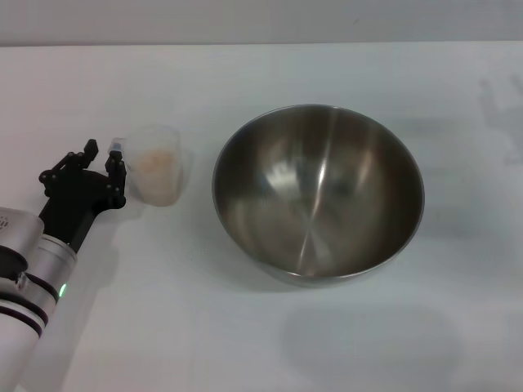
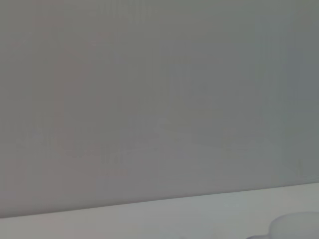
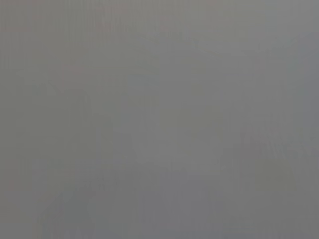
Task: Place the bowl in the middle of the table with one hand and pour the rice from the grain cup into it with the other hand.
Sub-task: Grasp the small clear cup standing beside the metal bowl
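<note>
I'm looking at what reads as a bare test lab: a plain white matte bench (image 1: 270, 343) running back to a blank grey wall (image 2: 159, 99). Only a shiny stainless-steel mixing bowl (image 1: 319, 194) and a small clear cup of rice hint at kitchen work.

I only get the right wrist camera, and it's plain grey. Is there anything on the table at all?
Observer: Yes, a steel bowl sits empty in the middle of the table.
Operator: So where's the rice?
Observer: The rice is in a small clear cup standing left of the bowl, apart from it.
Operator: Is an arm doing anything?
Observer: The left gripper is right at the cup's outer side. The right gripper isn't in sight.
</note>
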Available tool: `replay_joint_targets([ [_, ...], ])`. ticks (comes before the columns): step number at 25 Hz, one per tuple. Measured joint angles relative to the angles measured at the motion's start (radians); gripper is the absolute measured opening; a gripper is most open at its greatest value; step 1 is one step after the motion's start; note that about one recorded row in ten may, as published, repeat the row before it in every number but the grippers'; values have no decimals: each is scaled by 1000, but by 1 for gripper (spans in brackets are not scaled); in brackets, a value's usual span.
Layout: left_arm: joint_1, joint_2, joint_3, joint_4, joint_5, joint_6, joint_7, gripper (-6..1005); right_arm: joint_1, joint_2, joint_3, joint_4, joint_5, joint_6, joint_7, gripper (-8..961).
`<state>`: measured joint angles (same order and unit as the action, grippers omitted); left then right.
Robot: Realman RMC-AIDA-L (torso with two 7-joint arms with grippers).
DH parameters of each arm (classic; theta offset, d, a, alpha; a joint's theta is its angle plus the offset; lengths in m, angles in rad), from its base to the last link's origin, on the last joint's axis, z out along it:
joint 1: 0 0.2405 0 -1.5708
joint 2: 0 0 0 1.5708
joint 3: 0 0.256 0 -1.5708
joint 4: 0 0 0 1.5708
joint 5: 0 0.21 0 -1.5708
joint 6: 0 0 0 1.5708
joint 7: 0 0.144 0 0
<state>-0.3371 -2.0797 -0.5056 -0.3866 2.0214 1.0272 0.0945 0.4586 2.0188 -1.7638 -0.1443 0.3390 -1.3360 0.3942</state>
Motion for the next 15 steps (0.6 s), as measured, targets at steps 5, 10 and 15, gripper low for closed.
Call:
replay_joint_targets([
  [5,-4,0,4,0,3,0,-2,304,-2,0,0,0,0,0,0,526],
  [10,-5,0,4,-3,3,2,-8,139,-5,0,0,0,0,-1,0,526],
  [15,8,0,-4,-22,-2,29,-10,38,-8,0,0,2,0,-9,0,526],
])
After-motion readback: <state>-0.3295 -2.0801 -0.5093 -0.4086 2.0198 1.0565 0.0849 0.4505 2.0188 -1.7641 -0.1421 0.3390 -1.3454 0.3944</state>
